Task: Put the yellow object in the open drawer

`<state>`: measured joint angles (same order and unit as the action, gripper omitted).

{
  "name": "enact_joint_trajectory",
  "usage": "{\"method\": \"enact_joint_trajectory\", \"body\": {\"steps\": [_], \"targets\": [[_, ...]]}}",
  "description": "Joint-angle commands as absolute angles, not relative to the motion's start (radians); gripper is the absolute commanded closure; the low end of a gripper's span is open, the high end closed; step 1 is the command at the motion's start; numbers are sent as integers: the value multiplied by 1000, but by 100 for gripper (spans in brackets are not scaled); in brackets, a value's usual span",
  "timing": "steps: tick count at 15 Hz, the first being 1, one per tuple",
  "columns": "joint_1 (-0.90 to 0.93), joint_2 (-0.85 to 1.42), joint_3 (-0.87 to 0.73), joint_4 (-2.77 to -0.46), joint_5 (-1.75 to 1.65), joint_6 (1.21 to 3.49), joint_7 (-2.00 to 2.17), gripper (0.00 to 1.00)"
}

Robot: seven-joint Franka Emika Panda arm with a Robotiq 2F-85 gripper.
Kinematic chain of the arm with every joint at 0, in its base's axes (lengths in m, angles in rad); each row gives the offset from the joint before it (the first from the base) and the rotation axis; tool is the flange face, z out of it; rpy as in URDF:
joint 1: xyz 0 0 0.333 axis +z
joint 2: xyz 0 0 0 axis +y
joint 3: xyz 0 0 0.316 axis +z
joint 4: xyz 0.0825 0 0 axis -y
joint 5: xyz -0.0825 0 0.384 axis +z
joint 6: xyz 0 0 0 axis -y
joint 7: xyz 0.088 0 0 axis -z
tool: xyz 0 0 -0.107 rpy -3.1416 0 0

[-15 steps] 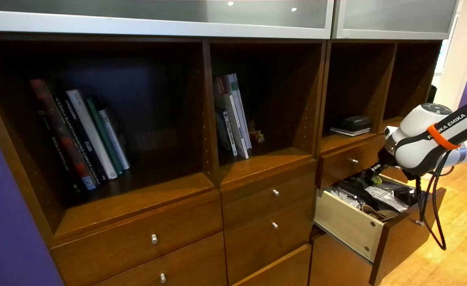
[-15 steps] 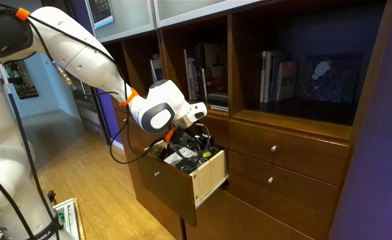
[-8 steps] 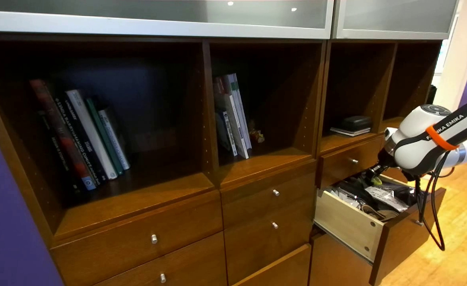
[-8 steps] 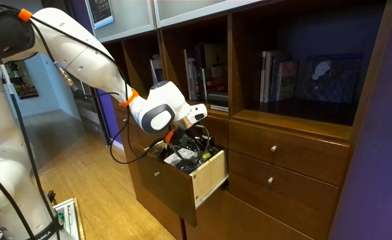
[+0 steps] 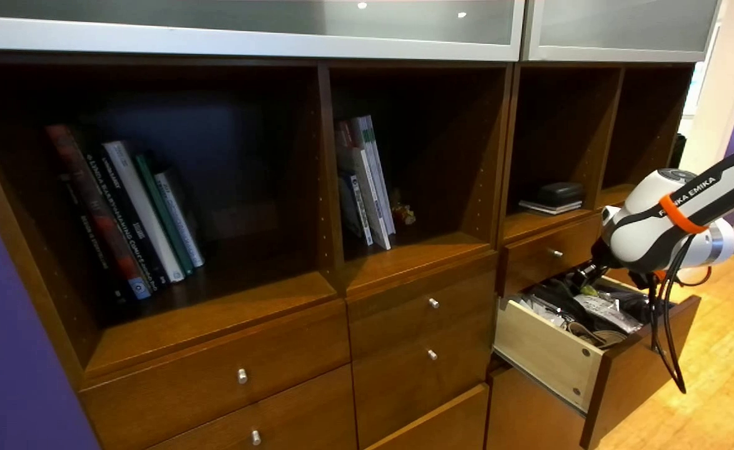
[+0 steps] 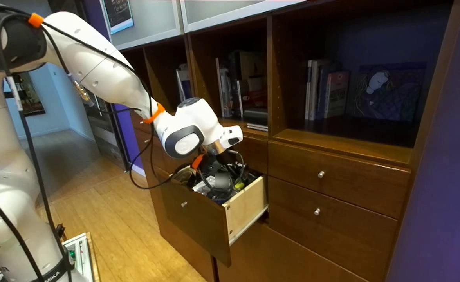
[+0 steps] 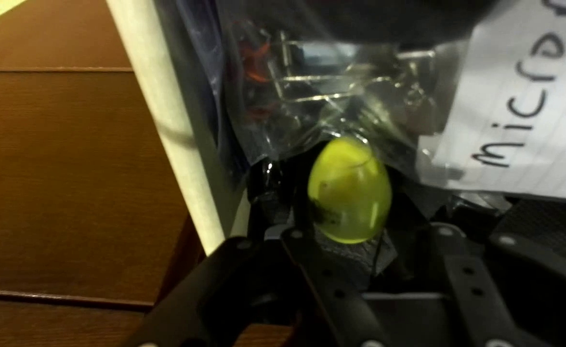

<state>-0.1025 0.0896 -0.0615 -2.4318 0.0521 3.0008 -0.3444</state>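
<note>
The yellow object is a yellow-green, egg-shaped item (image 7: 350, 190) in the wrist view. It also shows small in both exterior views (image 5: 588, 290) (image 6: 239, 185). My gripper (image 7: 352, 207) appears shut on it, with dark fingers on its two sides; the fingertips are hard to make out against the dark background. My gripper is inside the open drawer, near its back, in both exterior views (image 5: 582, 281) (image 6: 233, 176). The open drawer has pale wood sides (image 5: 548, 350) (image 6: 247, 199) and a brown front. Its pale rim (image 7: 167, 130) is left of the gripper in the wrist view.
A clear bag of metal parts (image 7: 340, 82) and a white handwritten label (image 7: 519, 111) lie in the drawer beside the egg. Arm cables (image 5: 669, 331) hang over the drawer front. Closed drawers (image 6: 331, 184) and shelves with books (image 5: 148, 212) stand alongside.
My gripper and the yellow object have moved down slightly together, deeper into the drawer. The drawer has not moved.
</note>
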Motion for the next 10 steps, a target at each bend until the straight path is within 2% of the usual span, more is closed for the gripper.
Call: {"method": "enact_joint_trajectory", "body": {"steps": [1,5,6,7,8,10], "targets": [[-109,122,-30,-2417,124,2966,-403,82],[-111,116,-30,-2416,157,2955,-435,82],[-110,109,-35,-2416,155,2955,-436,70],[-111,98,-39,-2418,152,2956,-437,32],[-111,89,-43,-2419,144,2956,-434,31],[-110,65,-49,-2420,132,2952,-431,18]]}}
